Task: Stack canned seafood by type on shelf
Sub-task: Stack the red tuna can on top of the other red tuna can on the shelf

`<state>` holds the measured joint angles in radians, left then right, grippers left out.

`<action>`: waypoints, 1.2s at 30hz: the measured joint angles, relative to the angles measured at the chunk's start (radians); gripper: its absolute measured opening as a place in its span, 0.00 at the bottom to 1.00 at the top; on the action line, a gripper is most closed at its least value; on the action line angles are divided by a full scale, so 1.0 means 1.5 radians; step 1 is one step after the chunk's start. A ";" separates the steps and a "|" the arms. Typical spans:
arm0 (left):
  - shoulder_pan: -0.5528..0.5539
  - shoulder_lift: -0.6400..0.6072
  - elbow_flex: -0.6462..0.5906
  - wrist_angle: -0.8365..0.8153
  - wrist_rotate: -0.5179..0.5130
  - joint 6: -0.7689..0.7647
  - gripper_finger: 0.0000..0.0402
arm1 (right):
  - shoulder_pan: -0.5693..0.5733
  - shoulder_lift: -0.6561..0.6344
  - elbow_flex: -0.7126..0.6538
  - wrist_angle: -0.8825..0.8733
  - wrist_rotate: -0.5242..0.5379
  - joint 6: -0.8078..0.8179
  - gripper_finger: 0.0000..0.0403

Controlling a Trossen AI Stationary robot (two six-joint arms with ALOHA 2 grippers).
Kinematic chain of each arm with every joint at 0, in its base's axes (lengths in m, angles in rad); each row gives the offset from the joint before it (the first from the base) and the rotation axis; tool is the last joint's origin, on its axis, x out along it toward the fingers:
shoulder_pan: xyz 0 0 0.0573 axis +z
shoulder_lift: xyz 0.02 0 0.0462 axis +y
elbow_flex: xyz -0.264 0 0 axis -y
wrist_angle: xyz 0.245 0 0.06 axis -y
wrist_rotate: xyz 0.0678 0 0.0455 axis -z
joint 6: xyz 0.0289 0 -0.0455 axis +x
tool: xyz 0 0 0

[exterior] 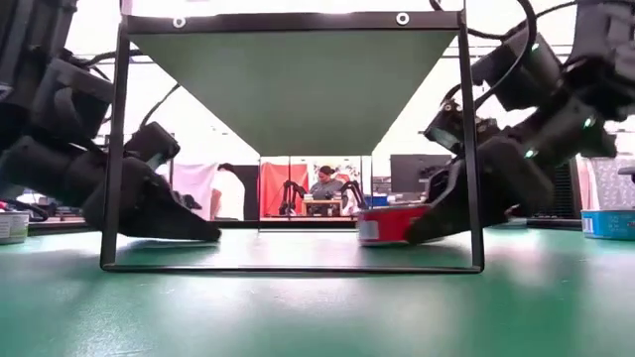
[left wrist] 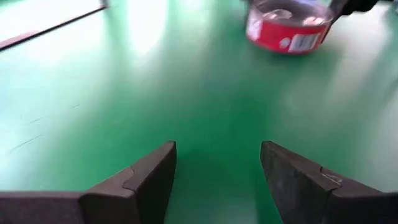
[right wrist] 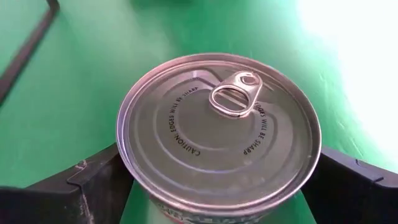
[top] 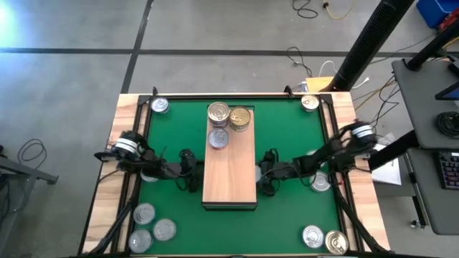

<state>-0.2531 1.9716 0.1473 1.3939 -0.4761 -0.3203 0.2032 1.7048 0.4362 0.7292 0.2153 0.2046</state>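
green mat (top: 287,208) bare beside shelf (top: 229,175), right fingers (right wrist: 93,186) spread astride silver-topped can (right wrist: 217,134), left fingers (left wrist: 149,180) parted, empty

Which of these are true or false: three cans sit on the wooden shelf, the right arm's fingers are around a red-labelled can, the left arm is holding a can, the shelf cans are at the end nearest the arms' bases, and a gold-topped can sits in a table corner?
1. Three cans sit on the shelf. True: two silver-topped cans and one gold-topped.
2. The right gripper has its fingers either side of a red-labelled can. True.
3. The left gripper holds a can. False: its fingers are open over bare green mat.
4. The shelf cans sit at the near end. False: they are at the far end.
5. A gold-topped can sits in a corner. True.
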 joint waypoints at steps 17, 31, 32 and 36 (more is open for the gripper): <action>0.001 -0.275 -0.093 -0.069 -0.108 0.158 0.55 | 0.021 -0.493 0.069 -0.769 0.176 0.131 0.92; 0.004 -0.580 0.116 -0.937 -0.038 0.071 0.45 | 0.021 -0.510 0.107 -0.386 0.206 -0.160 0.92; 0.003 -0.598 0.147 -1.017 -0.030 0.062 0.44 | 0.021 -0.492 0.109 -0.365 0.206 -0.173 0.92; -0.009 -0.662 0.260 -1.318 -0.008 -0.003 0.41 | 0.021 -0.422 0.141 -0.318 0.209 -0.199 0.92</action>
<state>-0.2673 0.9780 0.5378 -0.5833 -0.4885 -0.3244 0.2352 1.0717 0.6473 0.2515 0.5286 -0.0946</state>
